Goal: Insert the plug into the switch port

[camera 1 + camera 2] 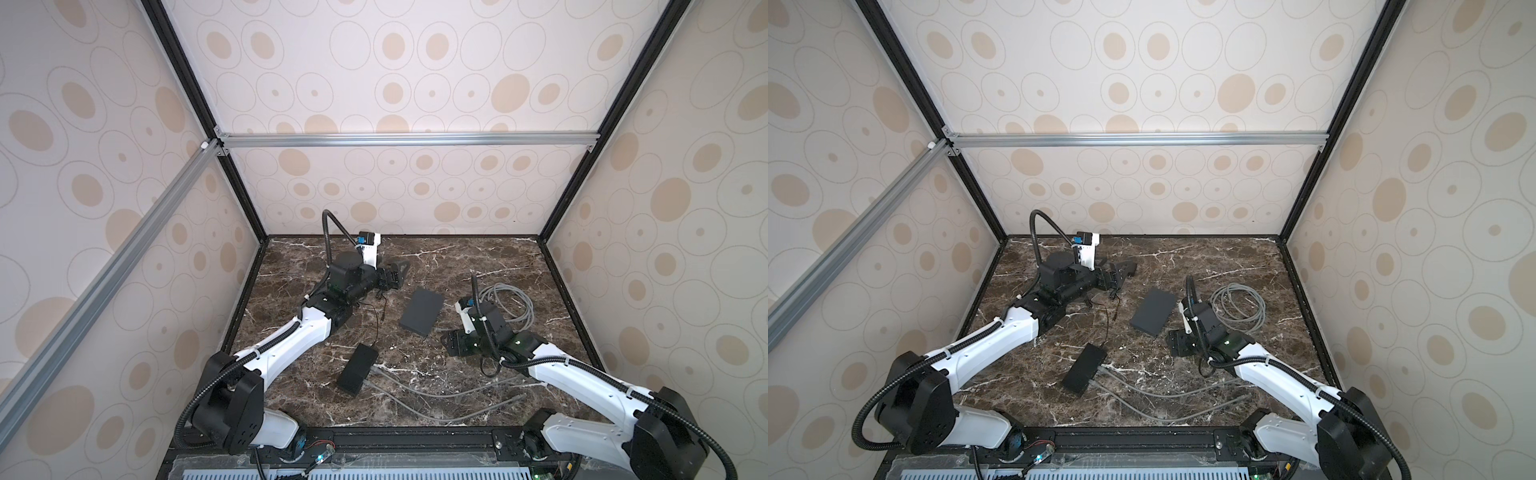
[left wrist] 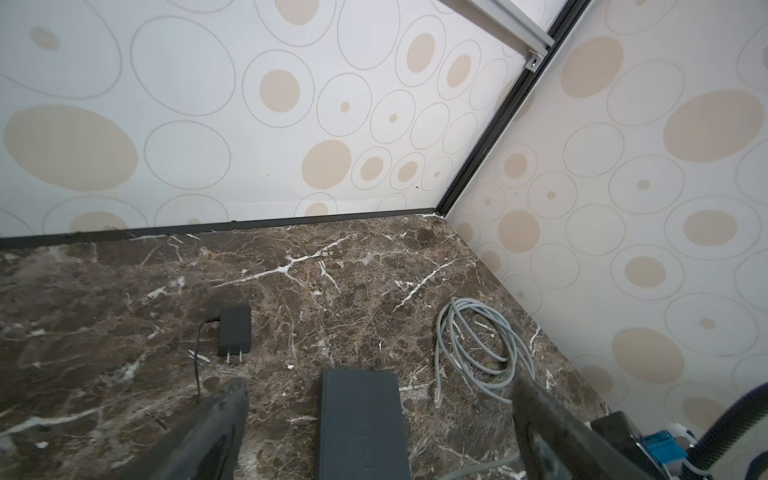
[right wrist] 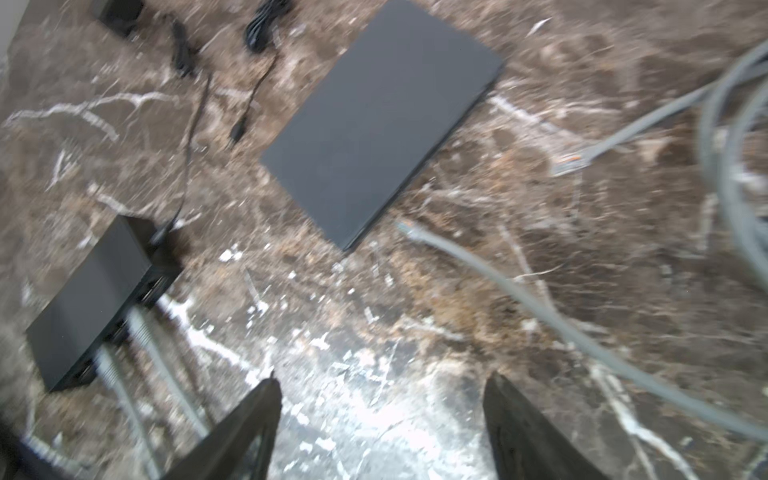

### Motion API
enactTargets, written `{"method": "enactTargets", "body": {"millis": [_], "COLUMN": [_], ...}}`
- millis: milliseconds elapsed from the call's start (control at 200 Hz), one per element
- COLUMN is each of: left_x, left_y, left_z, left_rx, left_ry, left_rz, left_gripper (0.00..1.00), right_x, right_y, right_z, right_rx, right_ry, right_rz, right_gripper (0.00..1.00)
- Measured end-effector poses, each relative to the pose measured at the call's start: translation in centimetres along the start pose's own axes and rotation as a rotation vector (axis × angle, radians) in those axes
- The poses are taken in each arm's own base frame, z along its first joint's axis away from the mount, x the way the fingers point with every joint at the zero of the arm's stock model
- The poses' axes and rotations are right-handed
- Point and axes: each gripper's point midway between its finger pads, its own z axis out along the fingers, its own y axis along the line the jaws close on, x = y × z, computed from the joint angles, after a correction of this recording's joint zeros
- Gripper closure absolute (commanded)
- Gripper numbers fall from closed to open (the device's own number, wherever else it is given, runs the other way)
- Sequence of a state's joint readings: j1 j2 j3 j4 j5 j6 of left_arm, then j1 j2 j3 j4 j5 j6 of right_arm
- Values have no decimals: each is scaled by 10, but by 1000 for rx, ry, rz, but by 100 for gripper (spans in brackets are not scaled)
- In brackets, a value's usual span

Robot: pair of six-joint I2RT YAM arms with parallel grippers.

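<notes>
The brown marble tabletop point(image 1: 457, 257) carries a flat dark grey box point(image 1: 422, 311) near its middle. From that box, a coil of grey cable point(image 1: 505, 303) lies at three o'clock. A small black switch point(image 1: 356, 368) lies at seven o'clock, with two grey cables point(image 1: 440, 395) plugged in.

plug point(image 3: 406, 227): grey-corded, lying loose, unplugged | switch point(image 3: 89, 303): black box, lying flat, apart from plug

Marble tabletop point(image 1: 457, 257), apparently 1 power adapter point(image 2: 235, 330)
</notes>
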State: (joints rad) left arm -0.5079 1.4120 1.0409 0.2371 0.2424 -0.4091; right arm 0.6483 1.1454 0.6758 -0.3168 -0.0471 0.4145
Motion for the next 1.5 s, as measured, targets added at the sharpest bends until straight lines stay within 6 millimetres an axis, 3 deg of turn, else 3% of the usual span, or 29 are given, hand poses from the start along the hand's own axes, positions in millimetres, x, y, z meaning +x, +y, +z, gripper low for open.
{"method": "enactTargets", "body": {"millis": [80,145,240,315,540,645,795,920,1000,1125,1330,1501], "left_x": [0,12,36,47,80,108,149,171,178,185,200,188], "left_y": [8,22,41,53,75,85,96,100,101,102,103,99], "left_z": [-5,-12,-15,-11,19,31,39,37,35,40,41,41], "left_rx": [-28,-63,-119,-163,-213,-221,-229,-234,-235,-222,-211,-203], "left_ry": [10,32,105,162,347,453,602,682,714,751,805,773], "left_rz": [28,36,47,69,89,67,38,21,18,19,4,14], "left_gripper": [7,11,23,32,37,47,47,46,48,65,66,72], "right_x": [7,12,16,17,27,30,27,29,32,37,43,38], "right_y": [25,47,74,84,89,88,88,86,85,81,72,63], "right_z": [-1,-3,-9,-11,-11,-10,-12,-12,-10,-8,-7,-7], "right_rx": [-45,-77,-123,-143,-155,-149,-144,-143,-140,-133,-93,-22], "right_ry": [43,71,87,89,93,96,83,82,88,102,114,109], "right_rz": [-42,-85,-129,-122,-68,-57,-53,-54,-54,-49,-41,-49], "right_gripper": [22,23,36,42,45,45,46,46,47,49,49,50]}}
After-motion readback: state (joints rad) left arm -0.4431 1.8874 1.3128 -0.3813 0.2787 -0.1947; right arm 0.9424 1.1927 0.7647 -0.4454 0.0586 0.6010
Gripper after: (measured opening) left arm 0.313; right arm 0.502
